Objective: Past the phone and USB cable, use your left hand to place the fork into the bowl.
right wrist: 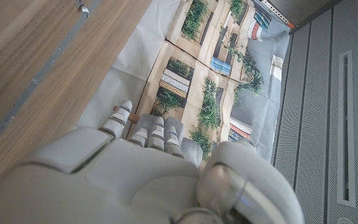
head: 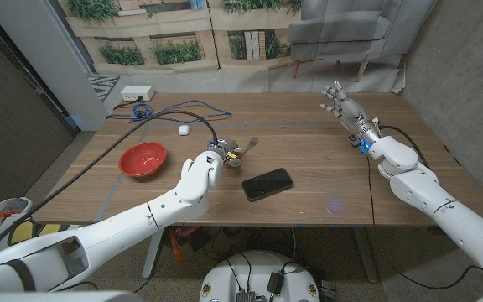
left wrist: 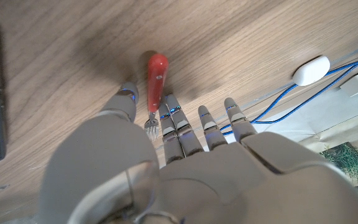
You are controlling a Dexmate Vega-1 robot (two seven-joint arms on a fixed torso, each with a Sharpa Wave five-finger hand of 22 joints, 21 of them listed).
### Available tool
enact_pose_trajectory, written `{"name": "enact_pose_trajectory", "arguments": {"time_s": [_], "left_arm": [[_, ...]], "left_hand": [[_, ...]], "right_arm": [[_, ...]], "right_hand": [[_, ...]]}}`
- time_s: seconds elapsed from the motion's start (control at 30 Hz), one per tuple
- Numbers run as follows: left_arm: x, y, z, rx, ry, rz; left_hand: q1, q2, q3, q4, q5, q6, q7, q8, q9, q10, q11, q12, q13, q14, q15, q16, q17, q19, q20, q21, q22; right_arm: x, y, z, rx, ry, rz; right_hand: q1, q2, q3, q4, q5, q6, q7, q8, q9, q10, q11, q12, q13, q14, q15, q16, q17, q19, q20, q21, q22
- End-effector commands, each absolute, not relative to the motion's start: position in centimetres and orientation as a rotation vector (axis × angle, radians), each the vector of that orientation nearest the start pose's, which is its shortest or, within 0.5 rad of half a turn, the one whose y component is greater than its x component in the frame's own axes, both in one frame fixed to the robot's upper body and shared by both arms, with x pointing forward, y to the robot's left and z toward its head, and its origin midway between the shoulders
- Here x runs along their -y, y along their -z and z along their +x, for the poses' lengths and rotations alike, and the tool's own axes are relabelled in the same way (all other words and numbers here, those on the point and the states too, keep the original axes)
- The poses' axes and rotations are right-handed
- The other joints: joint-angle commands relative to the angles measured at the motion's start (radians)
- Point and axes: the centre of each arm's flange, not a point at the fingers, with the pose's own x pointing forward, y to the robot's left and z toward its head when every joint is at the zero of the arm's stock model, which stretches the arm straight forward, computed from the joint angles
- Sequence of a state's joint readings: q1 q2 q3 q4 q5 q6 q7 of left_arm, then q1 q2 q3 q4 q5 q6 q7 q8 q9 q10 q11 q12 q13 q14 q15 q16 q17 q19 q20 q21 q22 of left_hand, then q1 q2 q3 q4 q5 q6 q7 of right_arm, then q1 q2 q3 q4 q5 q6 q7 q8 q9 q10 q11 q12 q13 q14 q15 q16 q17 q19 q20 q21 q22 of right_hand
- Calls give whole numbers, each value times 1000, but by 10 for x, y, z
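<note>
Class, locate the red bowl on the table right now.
In the head view the red bowl sits on the table's left part, left of the left hand and the phone.

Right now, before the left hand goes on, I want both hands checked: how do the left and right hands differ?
The left hand is near the table's middle, over the fork, beside the phone; the right hand is at the far right, near nothing. The left hand's fingers reach down around the fork's handle; the right hand's are spread, holding nothing. Both are pale grey.
</note>
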State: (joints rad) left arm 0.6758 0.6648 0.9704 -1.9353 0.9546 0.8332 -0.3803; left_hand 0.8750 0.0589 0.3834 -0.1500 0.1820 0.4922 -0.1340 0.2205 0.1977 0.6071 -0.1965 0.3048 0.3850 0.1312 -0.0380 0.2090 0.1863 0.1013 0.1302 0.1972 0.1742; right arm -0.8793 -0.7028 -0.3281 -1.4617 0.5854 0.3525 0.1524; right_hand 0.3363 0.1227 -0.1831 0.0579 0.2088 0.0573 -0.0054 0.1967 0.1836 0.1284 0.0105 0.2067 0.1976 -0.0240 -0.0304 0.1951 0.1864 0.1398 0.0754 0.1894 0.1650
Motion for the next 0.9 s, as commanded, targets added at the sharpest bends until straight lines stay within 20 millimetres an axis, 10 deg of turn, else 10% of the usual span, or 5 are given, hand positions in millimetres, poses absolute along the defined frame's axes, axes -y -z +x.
{"name": "enact_pose_trajectory", "arguments": {"time_s": [0.03, 0.9], "left_arm": [[-128, 38, 575, 244, -72, 1643], [-133, 42, 578, 242, -90, 1619]], "left_hand": [[0, -3, -6, -2, -1, 22, -3, 8, 2, 21, -2, 6, 6, 18, -8, 9, 0, 8, -2, 4, 4], [100, 51, 16, -21, 13, 132, -15, 13, 3, 193, -23, 91, 58, 150, -80, 43, 9, 38, -3, 9, 5]], "right_arm": [[320, -23, 596, 745, -321, -227], [312, -28, 601, 735, -331, -239]], "right_hand": [[0, 5, 4, -3, -2, 12, -1, 0, 6, 7, 1, -2, 5, 2, -20, 0, 1, -1, -1, -1, 5], [0, 4, 6, -3, -2, 12, -1, 0, 6, 6, 1, -2, 5, 2, -22, 0, 1, 0, -2, -1, 5]]}}
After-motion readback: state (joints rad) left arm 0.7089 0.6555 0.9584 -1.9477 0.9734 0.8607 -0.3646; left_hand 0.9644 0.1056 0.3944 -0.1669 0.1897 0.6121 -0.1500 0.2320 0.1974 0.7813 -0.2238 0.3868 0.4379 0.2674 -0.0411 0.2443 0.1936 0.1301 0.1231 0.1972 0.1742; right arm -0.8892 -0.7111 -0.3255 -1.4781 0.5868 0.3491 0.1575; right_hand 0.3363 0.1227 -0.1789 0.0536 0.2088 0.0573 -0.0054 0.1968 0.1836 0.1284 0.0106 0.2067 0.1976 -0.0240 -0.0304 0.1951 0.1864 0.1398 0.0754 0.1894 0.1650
